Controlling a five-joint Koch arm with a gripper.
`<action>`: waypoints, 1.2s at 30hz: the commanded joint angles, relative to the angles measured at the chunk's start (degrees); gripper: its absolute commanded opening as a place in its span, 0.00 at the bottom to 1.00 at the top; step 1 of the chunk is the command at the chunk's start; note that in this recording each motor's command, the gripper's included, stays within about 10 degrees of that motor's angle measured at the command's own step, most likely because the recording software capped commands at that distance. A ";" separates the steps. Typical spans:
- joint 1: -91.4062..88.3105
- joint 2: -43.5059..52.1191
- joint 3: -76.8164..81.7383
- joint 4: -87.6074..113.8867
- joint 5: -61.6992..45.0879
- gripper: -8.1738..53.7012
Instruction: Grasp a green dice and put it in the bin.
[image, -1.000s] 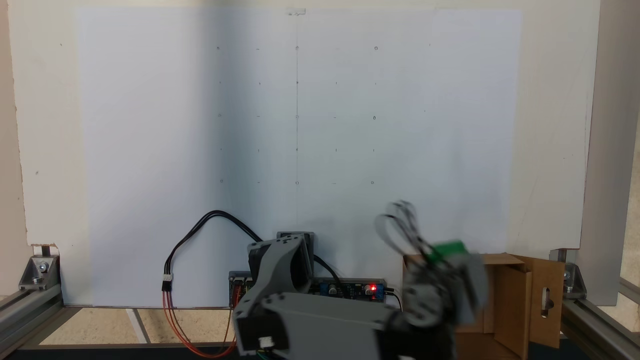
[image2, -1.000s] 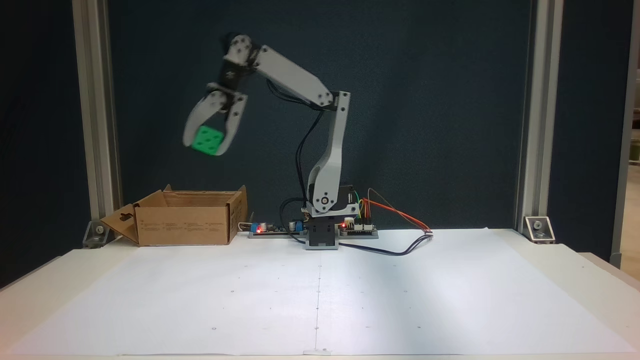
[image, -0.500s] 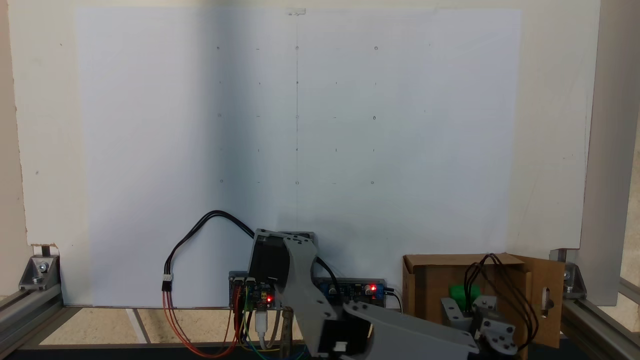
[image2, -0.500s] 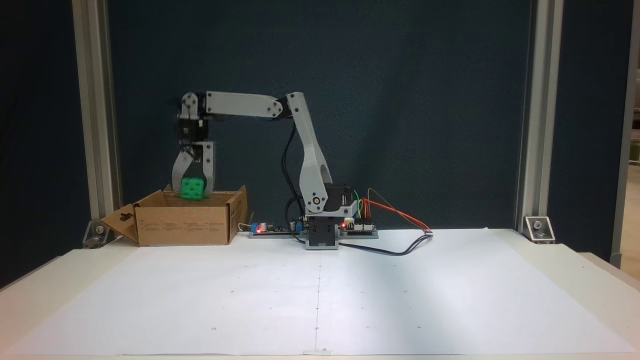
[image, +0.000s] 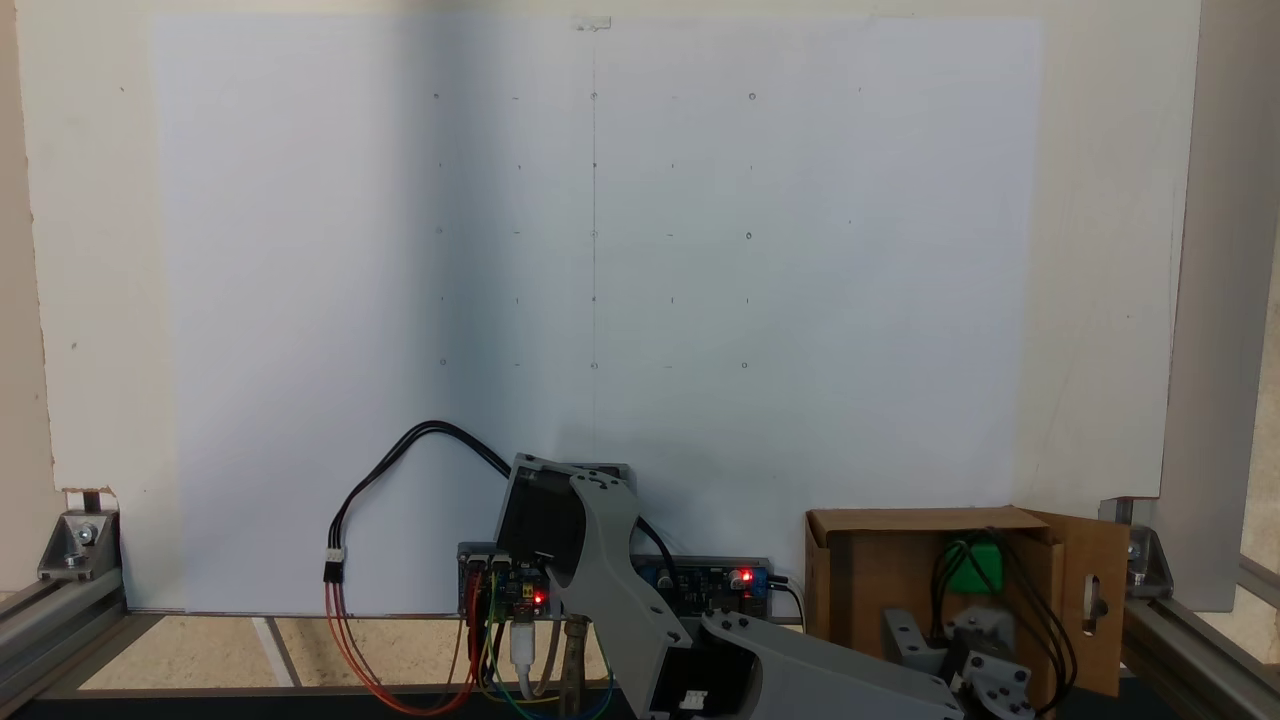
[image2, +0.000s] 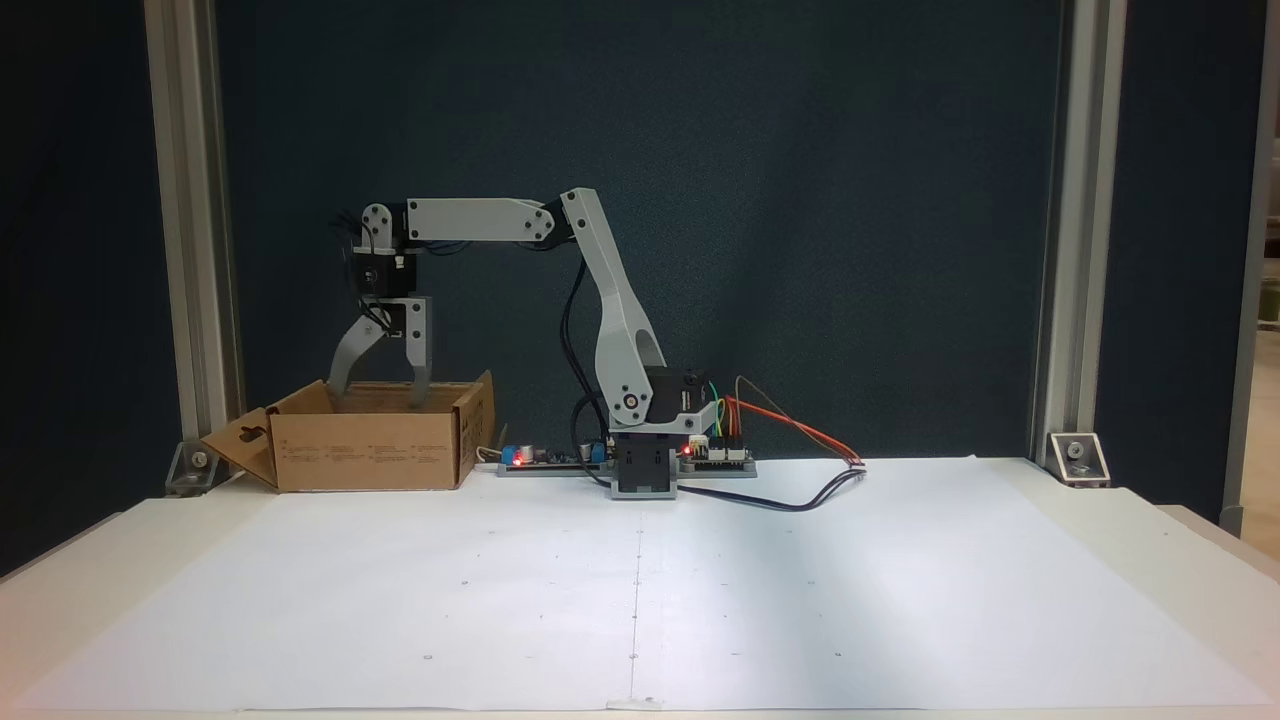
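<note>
Counting one green dice (image: 975, 567) and one bin (image2: 370, 450): the bright green cube lies inside the brown cardboard box, partly behind black cables (image: 1035, 610) in a fixed view. Directly above the bin the gripper (image2: 378, 392) hangs with jaws spread wide, holding nothing. Beyond, circuit boards (image2: 715, 455) sit on the desk (image2: 900, 600).

Black cables (image: 1035, 610) are crossing in front of the green dice (image: 975, 568) inside the bin (image: 860, 570), hiding part of it. The bin's front wall (image2: 370, 452) is hiding the hand's (image2: 378, 400) fingertips, and the picture's lower edge is cutting off the arm (image: 800, 680).
</note>
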 joint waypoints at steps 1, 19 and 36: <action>0.09 2.55 -3.16 -4.75 8.35 0.80; -59.57 26.63 -2.29 -9.32 27.25 0.86; -105.91 52.03 34.28 -34.52 28.04 0.84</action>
